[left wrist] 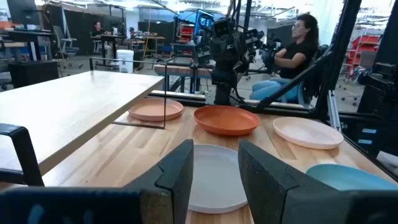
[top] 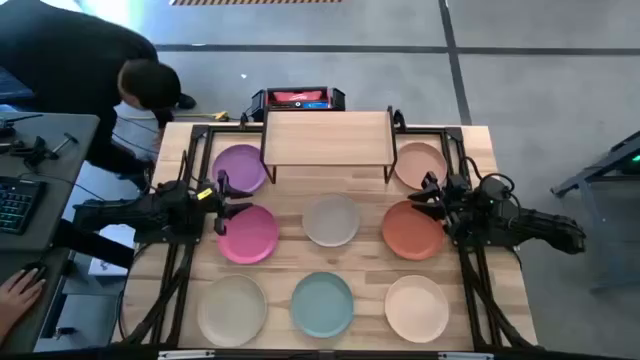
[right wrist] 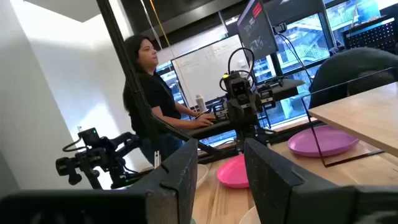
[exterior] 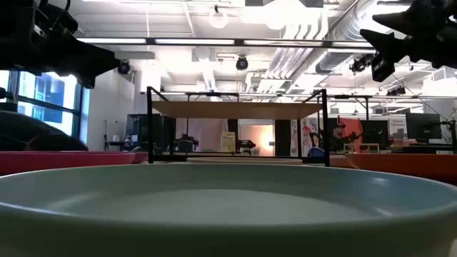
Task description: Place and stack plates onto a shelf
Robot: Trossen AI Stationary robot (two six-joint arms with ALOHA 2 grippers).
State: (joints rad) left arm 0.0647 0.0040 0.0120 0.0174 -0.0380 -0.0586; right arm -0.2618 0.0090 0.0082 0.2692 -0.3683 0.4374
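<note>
Eight plates lie flat on the table: purple (top: 238, 168), pink (top: 248, 234), grey (top: 331, 220), terracotta (top: 413, 229), peach (top: 420, 164), beige (top: 232, 306), teal (top: 322, 303) and cream (top: 417, 307). The shelf (top: 325, 135) stands at the far edge with nothing on its top. My left gripper (top: 224, 205) hovers open between the purple and pink plates, pointing toward the grey plate (left wrist: 211, 177). My right gripper (top: 426, 198) hovers open between the peach and terracotta plates, facing the pink plate (right wrist: 233, 171). Both are raised above the table in the low view.
A person leans in beyond the table's far left corner (top: 130, 90), and a hand (top: 15, 290) rests at a desk on the left. A black and red case (top: 298, 98) sits behind the shelf. Black arm frames run along both table sides.
</note>
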